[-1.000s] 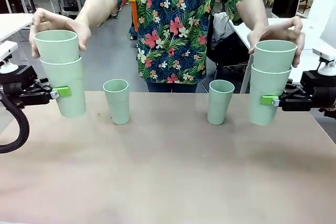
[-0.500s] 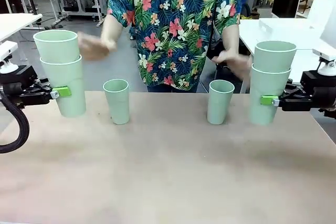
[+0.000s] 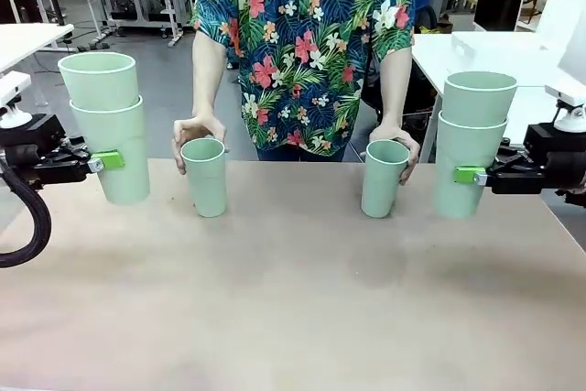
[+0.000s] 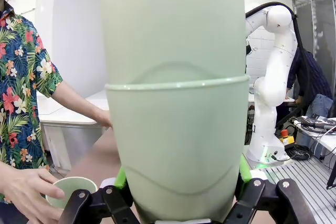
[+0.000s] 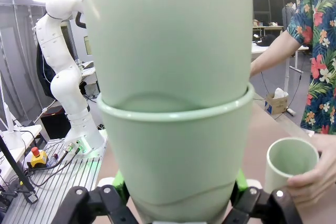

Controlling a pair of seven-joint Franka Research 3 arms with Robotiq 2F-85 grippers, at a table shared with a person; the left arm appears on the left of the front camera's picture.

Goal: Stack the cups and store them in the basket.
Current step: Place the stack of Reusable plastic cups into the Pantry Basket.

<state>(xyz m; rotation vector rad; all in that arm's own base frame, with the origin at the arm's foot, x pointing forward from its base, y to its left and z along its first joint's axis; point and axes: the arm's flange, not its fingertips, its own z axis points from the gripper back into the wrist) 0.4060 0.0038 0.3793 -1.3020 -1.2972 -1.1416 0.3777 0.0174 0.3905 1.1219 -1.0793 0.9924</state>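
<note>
The left gripper [image 3: 117, 162] is clamped on the lower cup of a two-cup stack [image 3: 108, 121], held upright above the bench's [image 3: 293, 299] left edge. The right gripper [image 3: 461, 177] grips the lower cup of a second two-cup stack [image 3: 474, 139] at the right edge, its base well above the bench top. Neither stack nor gripper has shifted since a second ago. The person's hands have: then they rested on the top cups of the stacks. Now one hand [image 3: 192, 131] curls around the rim of the single cup [image 3: 204, 179] standing left of centre, and the other hand [image 3: 397, 140] holds the rim of the single cup [image 3: 384, 179] standing right of centre.
</note>
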